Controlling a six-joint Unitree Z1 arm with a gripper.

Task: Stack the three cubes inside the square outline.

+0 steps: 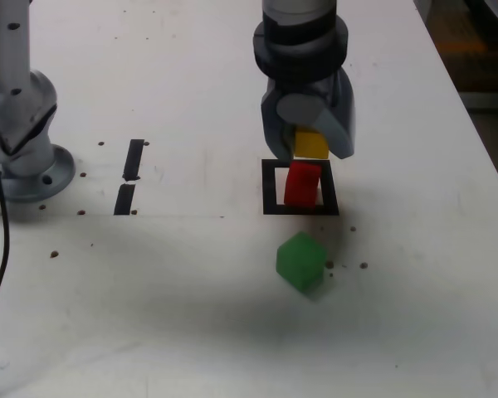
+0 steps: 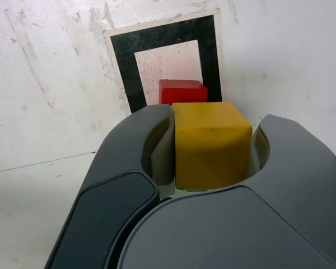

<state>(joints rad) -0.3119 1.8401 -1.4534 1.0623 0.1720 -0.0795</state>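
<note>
Gripper clamps yellow cube — exterior view alone shows green cube.

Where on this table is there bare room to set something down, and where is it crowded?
Bare tabletop lies between the two black tape strips and the square outline, and along the near edge below the green cube. It is crowded at the outline: the red cube stands inside it and the hand holds the yellow cube right above.

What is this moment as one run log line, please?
gripper: shut on yellow cube | above red cube inside square outline | green cube: outside, on table
</note>
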